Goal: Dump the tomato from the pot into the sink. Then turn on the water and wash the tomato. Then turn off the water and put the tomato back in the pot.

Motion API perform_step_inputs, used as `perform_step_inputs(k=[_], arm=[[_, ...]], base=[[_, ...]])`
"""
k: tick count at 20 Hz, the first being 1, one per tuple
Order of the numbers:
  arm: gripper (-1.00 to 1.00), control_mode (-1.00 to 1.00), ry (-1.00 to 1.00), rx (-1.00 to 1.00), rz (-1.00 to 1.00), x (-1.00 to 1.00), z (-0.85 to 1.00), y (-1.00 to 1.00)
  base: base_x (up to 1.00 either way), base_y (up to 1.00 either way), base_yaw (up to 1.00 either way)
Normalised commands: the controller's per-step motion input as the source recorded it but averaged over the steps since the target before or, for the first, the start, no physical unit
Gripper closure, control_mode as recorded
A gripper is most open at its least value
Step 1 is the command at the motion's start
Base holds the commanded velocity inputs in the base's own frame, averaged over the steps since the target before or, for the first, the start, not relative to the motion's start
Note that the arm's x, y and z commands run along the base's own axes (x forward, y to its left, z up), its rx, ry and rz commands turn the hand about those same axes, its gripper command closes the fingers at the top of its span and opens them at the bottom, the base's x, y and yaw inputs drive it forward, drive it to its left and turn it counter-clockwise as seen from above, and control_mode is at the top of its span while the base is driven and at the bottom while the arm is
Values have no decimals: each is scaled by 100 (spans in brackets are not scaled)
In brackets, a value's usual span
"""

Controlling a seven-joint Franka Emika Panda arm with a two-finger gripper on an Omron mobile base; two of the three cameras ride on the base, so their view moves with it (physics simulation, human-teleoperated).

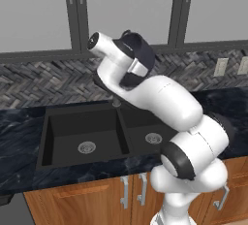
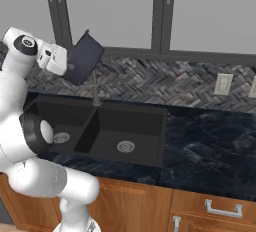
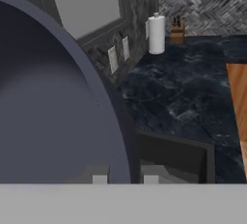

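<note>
Dark navy round pot [image 2: 84,58] hung tilted high above the matte black double-basin sink [image 1: 63,134], in front of the grey window panes, its mouth turned down toward the left side of the sink. From the left base camera the white arm covered most of the pot, leaving a dark curved rim and a small loop handle. In the hand camera the pot's wall and rim [image 3: 72,97] took up the whole left side, cut off at the frame edges. The claw [image 3: 125,180] was closed on the pot's rim; just the tops of its tips could be made out. Both basins showed round silver drains [image 1: 86,147], and the slim dark tap [image 2: 95,93] stood behind the divider. Where the tomato was could not be told. Far along the black marbled worktop [image 3: 193,97] stood a white paper-towel roll [image 3: 156,34] and a small wooden knife block [image 3: 177,32].
</note>
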Motion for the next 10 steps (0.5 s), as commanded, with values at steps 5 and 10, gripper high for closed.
perform_step_inputs(k=[5, 10], arm=[[100, -100, -13, -5, 11, -99, 46, 0], [100, -100, -8, -15, 1, -18, 11, 1]], base=[[0, 0, 0], [0, 0, 0]])
